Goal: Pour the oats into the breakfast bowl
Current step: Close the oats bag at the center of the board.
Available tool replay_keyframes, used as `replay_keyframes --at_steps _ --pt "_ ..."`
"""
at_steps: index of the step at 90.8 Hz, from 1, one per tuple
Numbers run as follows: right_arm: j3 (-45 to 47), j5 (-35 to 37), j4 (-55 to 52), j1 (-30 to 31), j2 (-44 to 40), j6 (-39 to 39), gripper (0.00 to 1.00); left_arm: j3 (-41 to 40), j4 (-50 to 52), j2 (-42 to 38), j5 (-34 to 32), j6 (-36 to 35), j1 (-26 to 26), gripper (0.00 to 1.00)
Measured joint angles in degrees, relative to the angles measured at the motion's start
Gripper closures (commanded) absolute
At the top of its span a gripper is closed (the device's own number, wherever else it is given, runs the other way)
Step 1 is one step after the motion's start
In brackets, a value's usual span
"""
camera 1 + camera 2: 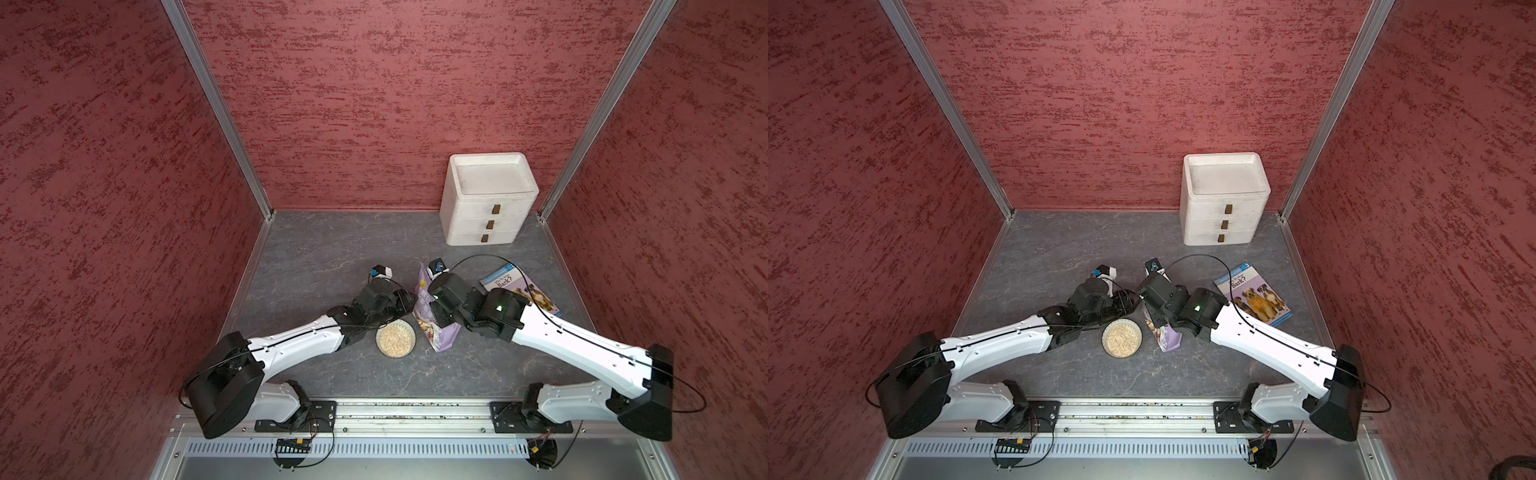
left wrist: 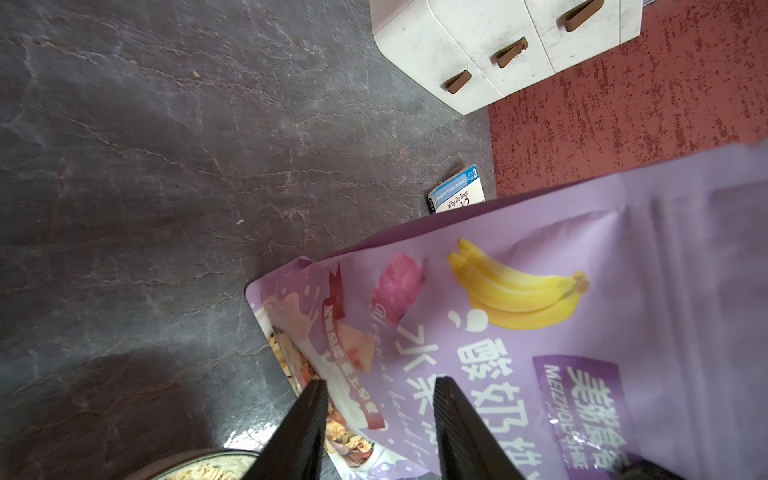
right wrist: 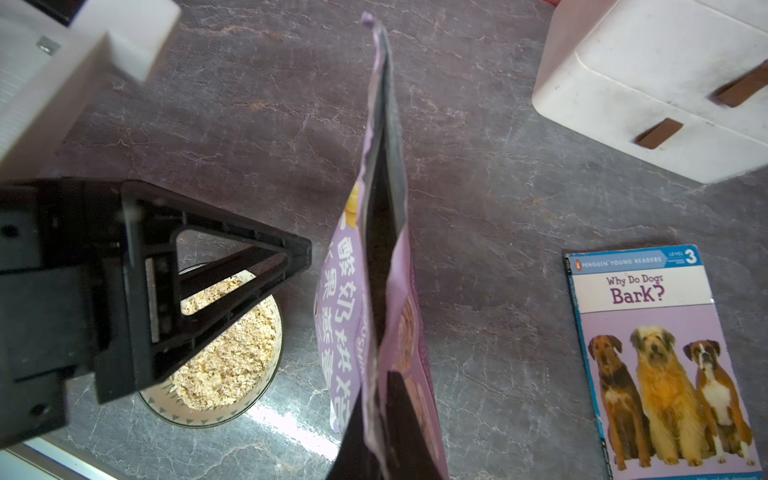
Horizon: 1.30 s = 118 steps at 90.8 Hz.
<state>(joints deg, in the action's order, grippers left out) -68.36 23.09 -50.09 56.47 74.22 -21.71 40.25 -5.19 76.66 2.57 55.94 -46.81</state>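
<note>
We see the oats (image 3: 224,361) heaped in the breakfast bowl (image 3: 208,419) on the grey table (image 1: 316,257), and the purple pouch (image 2: 540,257) stands just beside it. The right gripper (image 3: 376,415) pinches the pouch's top edge. The left gripper (image 2: 380,386) hangs spread beside the pouch.

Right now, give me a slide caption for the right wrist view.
Right gripper pinching the lilac foil pouch by its top, beside the small round white bowl of pale beige oats.
</note>
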Motion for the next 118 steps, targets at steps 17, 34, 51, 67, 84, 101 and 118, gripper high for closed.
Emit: replay_keyframes --at_steps 17,34,51,67,84,101,118 --pt "0.28 -0.81 -0.07 0.00 -0.94 -2.05 0.68 -0.04 -1.84 1.22 0.81 0.63 -0.04 0.55" --pt "2.60 -3.96 -1.09 0.00 -6.32 -3.85 0.68 -0.09 -3.02 1.40 1.53 1.46 -0.83 0.57" --pt "4.17 -7.98 -2.99 0.00 -10.67 -5.25 0.69 -0.63 -4.68 1.33 1.42 2.60 -2.47 0.58" --pt "5.05 -11.26 -4.66 0.00 -10.47 -5.88 0.71 -1.84 -5.25 0.96 0.46 3.41 -4.15 0.58" --pt "5.05 -11.37 -5.57 0.07 -9.31 -6.14 1.00 -1.97 -5.40 0.90 -0.24 3.80 -5.27 0.58" --pt "3.50 -6.25 -7.56 1.92 -7.76 -8.13 1.00 -1.97 -5.84 0.90 -0.81 4.07 -5.53 0.58" --pt "3.50 -2.78 -8.33 3.89 -7.45 -9.68 0.73 -1.97 -6.47 0.90 -1.18 4.70 -5.73 0.58"
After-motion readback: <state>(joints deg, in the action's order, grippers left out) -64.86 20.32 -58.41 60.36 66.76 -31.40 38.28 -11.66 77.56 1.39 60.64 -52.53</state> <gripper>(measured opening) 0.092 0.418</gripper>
